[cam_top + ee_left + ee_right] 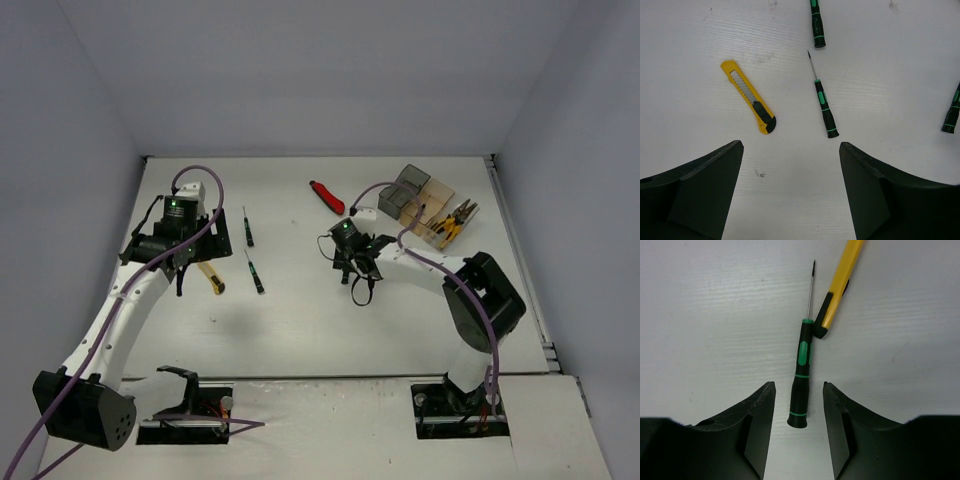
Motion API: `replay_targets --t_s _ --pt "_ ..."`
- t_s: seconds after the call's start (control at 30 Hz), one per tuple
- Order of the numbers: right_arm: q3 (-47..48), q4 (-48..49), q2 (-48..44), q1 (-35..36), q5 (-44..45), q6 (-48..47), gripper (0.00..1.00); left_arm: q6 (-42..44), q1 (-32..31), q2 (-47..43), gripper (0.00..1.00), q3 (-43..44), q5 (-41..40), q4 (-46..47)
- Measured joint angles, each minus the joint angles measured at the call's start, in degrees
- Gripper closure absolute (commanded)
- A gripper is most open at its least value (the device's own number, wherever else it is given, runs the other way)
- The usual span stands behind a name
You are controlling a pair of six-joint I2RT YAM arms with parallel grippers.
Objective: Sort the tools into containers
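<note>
The yellow utility knife (749, 97) (211, 278) and a green-marked black screwdriver (823, 105) (255, 272) lie on the white table, just beyond my open left gripper (791, 145) (183, 268), which holds nothing. A second screwdriver (816, 24) (248, 227) lies farther off. In the right wrist view, another screwdriver (801, 375) lies with its handle end between the fingers of my right gripper (798, 385) (360, 288). The jaws stand narrowly apart, with a gap on each side of the handle. A yellow, black-ended tool (838, 287) lies aslant against that screwdriver's shaft.
The red utility knife (326, 197) lies at the back centre. At the back right stand the dark grey bin (408, 186), the tan bin (433, 200) and the clear bin (462, 226), with yellow and orange pliers (452, 221) inside the clear one. One more screwdriver handle (952, 113) shows at the left wrist view's right edge.
</note>
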Motion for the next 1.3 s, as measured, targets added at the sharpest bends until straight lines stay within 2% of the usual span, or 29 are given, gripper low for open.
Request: replay_targets --t_s 0.2,0.43,0.8,0.9,1.03,1.17,1.3 --pt "0.4 1.0 6.2 3.1 1.2 1.4 0.68 0.0 0.0 0.0 0.25 0.0 0.0 0.0" --pt "0.9 2.4 7.5 4.4 3.7 2.4 0.99 0.0 0.0 0.0 0.25 0.0 0.0 0.0" --pt "1.6 0.6 4.5 4.4 5.5 -0.1 1.0 0.0 0.0 0.0 0.25 0.0 0.0 0.0" --pt "2.9 0.3 0.2 1.0 6.1 -1.2 1.0 0.0 0.0 0.0 0.25 0.0 0.0 0.0" --pt "6.3 0.6 -4.1 -10.7 6.4 -2.3 1.0 0.0 0.0 0.0 0.25 0.0 0.0 0.0" --pt "10.8 1.2 -3.1 -22.6 6.8 -2.9 1.0 0.0 0.0 0.0 0.25 0.0 0.0 0.0" --pt "15.3 1.9 2.4 -28.5 5.2 -2.9 1.0 0.0 0.0 0.0 0.25 0.0 0.0 0.0"
